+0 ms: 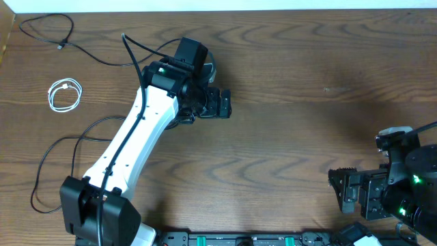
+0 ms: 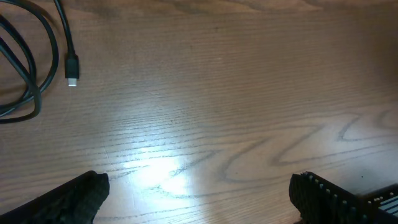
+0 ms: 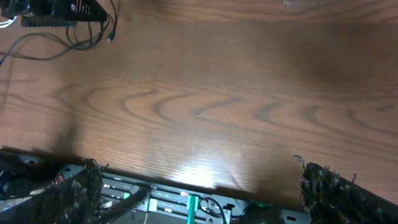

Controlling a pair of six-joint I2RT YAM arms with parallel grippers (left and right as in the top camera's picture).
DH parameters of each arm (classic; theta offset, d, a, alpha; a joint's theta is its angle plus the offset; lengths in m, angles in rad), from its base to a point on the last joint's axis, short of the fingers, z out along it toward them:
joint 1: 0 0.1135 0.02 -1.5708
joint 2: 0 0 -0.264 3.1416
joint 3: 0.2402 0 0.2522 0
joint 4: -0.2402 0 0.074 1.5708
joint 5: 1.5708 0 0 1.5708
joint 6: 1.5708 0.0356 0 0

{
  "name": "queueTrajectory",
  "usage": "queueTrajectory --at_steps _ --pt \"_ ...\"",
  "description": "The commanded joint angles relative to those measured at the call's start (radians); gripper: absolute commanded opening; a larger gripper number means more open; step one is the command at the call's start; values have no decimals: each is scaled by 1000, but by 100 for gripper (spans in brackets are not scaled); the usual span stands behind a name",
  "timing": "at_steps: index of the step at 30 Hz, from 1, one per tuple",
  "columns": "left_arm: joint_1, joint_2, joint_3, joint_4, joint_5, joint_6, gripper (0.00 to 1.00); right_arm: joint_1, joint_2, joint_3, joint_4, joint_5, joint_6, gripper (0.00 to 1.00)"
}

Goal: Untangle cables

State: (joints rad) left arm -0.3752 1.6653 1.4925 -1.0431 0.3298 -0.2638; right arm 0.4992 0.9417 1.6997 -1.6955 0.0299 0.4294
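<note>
A thin black cable (image 1: pixel 46 29) snakes across the far left corner, its small plug (image 1: pixel 61 46) lying on the wood. A short white cable (image 1: pixel 65 94) lies coiled below it. Another black cable (image 2: pixel 28 59) loops at the top left of the left wrist view, its plug (image 2: pixel 72 70) free on the table. This cable also shows far off in the right wrist view (image 3: pixel 87 31). My left gripper (image 1: pixel 220 104) (image 2: pixel 199 186) is open over bare wood, right of that cable and apart from it. My right gripper (image 1: pixel 355 195) (image 3: pixel 199 180) is open and empty at the near right edge.
The white left arm (image 1: pixel 136 143) slants from its base (image 1: pixel 95 215) at the near left towards the middle. Its own thicker black cable runs along it. A rail with electronics (image 3: pixel 180 199) runs along the front edge.
</note>
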Motion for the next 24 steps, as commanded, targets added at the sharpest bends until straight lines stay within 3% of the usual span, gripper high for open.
queueTrajectory --at_steps 1,15,24 --pt "1 1 0 -3 -14 8 98 -2 -5 -4 -2 -3 11 99" --pt "1 1 0 -3 -14 8 98 -18 -24 -4 -2 -3 -34 99" --pt "1 1 0 -3 -14 8 98 -198 -117 -64 83 68 -166 99"
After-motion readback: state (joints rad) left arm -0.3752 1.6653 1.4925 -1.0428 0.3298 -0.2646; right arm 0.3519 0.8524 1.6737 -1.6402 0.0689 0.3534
